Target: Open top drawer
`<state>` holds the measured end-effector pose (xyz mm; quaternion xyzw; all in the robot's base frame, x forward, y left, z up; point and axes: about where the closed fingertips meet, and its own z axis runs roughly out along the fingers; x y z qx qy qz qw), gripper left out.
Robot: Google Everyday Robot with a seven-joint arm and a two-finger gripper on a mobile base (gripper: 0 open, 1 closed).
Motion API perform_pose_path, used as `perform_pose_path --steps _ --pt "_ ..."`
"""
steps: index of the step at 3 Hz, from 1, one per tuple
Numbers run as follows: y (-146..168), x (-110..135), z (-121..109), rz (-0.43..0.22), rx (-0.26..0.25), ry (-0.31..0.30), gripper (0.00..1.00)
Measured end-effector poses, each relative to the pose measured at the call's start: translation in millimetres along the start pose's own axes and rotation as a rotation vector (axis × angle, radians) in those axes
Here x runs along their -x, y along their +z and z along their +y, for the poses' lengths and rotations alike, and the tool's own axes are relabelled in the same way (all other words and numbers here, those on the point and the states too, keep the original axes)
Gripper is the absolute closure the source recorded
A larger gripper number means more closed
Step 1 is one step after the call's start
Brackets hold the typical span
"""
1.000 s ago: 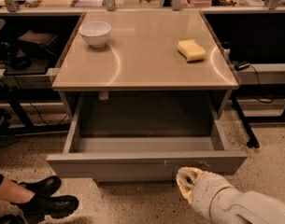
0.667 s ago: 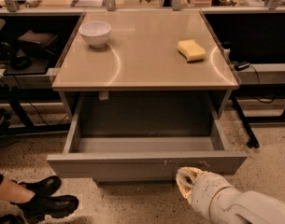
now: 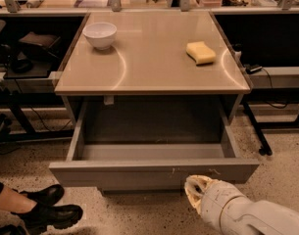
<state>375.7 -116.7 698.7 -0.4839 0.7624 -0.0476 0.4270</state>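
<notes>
The top drawer [image 3: 139, 173] stands pulled far out. The gripper [image 3: 197, 190] sits just below its front's lower edge, right of centre. Whether it is spread or closed cannot be told.

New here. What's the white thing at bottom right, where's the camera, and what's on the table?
There is one picture from one camera. It looks down at the front of a table; where the camera is mounted is not on record. The white jointed thing is the robot's single arm. Its pale tip is the gripper, the two-finger hand. It sits at the lower edge of the drawer front, right of centre. The drawer, the top one, is pulled well out. The gripper holds nothing. On the table are a white bowl at back left and a yellow sponge at right. The black shoes at bottom left belong to a person standing by.
</notes>
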Motion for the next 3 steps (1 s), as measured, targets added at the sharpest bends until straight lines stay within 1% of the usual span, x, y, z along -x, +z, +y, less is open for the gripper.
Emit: perform_pose_path --steps 2,3 --pt "0.0 0.0 0.0 0.0 0.0 0.0 0.11" --pt "0.0 0.0 0.0 0.0 0.0 0.0 0.0"
